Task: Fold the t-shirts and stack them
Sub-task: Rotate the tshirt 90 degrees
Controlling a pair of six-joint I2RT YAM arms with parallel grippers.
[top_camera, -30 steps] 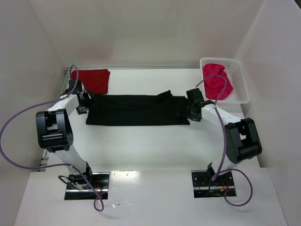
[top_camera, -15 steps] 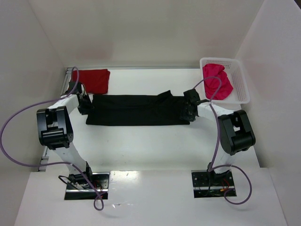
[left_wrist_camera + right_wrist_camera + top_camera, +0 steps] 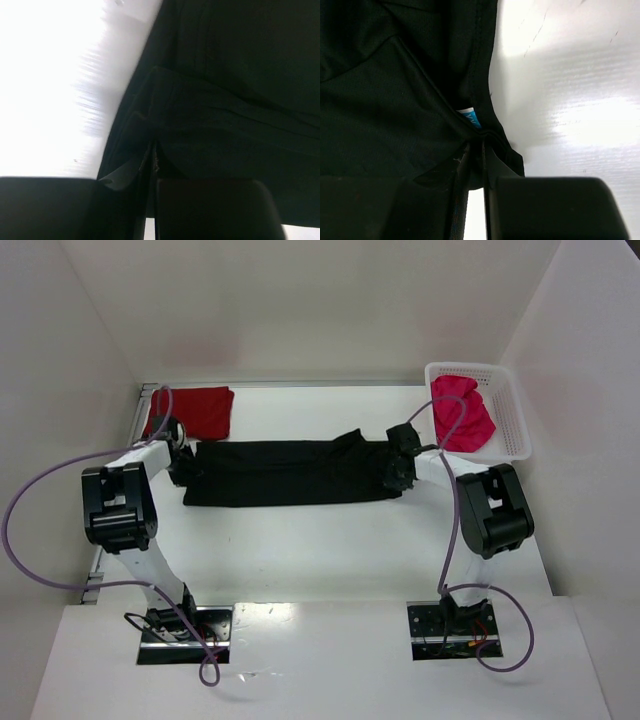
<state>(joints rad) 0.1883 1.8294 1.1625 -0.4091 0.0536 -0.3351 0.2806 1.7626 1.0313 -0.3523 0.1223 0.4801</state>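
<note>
A black shirt (image 3: 290,473) lies as a long folded strip across the middle of the bench (image 3: 300,545), running from left to right in the top view. The left claw (image 3: 186,466) sits at the strip's left end and the right claw (image 3: 396,474) at its right end.

In the left wrist view the fingers (image 3: 205,205) stand almost together at the bottom of the frame, with a ridge of black cloth pinched in the thin gap between them. The right wrist view shows the same: fingers (image 3: 545,205) nearly pressed together, gripping a bunched edge of the shirt, with a small blue-and-white label (image 3: 469,118) just above the pinch.

A dark red shirt (image 3: 196,410) lies folded in the upper left of the bench. A pink-red shirt (image 3: 462,412) is heaped in the white basket (image 3: 512,400) at the upper right.
</note>
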